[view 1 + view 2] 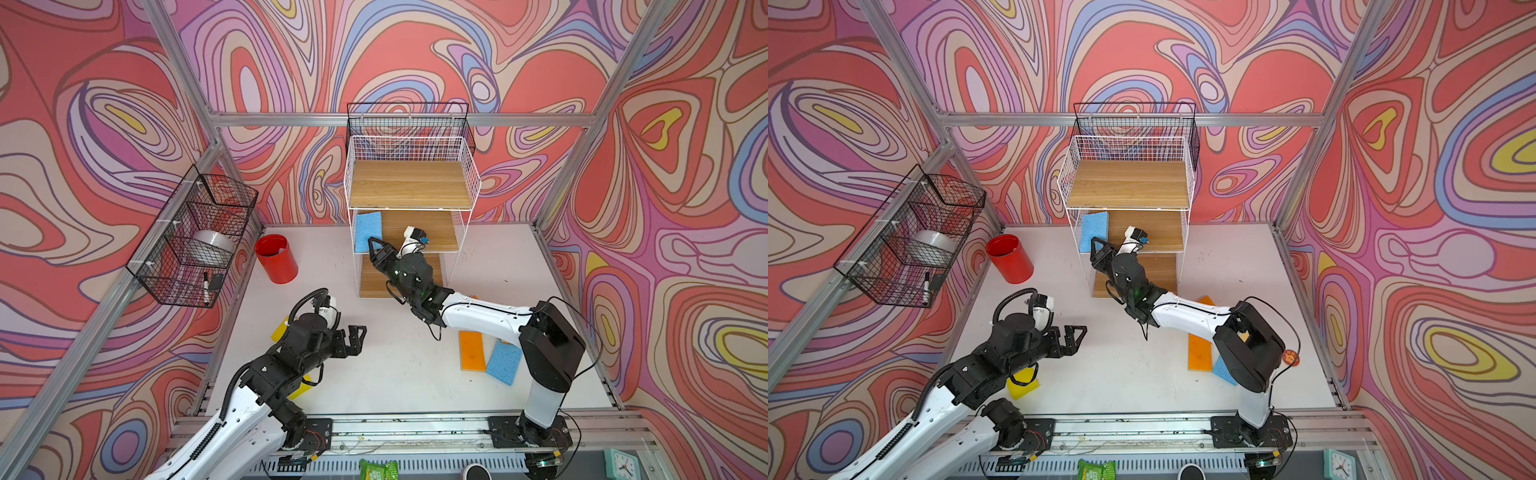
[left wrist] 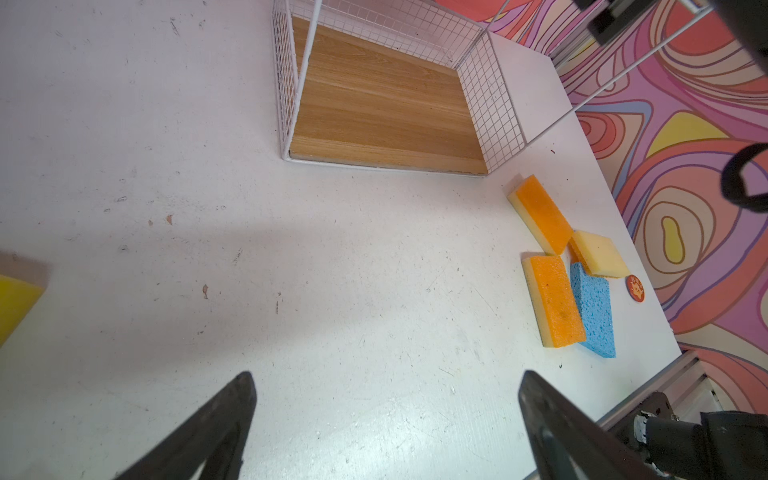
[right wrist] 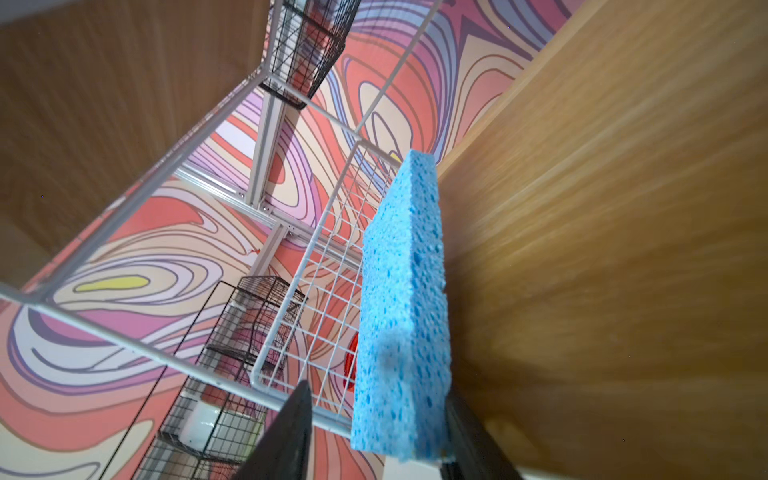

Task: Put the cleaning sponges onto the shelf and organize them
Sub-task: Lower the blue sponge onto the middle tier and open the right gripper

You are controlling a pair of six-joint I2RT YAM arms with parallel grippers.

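The shelf (image 1: 409, 185) (image 1: 1127, 183) stands at the back of the table. A light blue sponge (image 1: 368, 230) (image 1: 1094, 230) (image 3: 405, 299) lies at the left end of its middle board. My right gripper (image 1: 376, 249) (image 3: 378, 392) is open around the sponge's near end, with a gap at one finger. My left gripper (image 1: 356, 338) (image 2: 386, 376) hangs wide open and empty over bare table. To the right lie two orange sponges (image 2: 540, 214) (image 2: 555, 301), a blue one (image 2: 592, 309) and one pale side up (image 2: 600, 253). Yellow sponges (image 1: 280, 328) (image 1: 1022, 384) show beside the left arm.
A red cup (image 1: 276, 257) stands left of the shelf. Black wire baskets (image 1: 195, 237) hang on the left wall and another (image 1: 409, 120) behind the shelf. A small round orange token (image 2: 636, 288) lies near the right-hand sponges.
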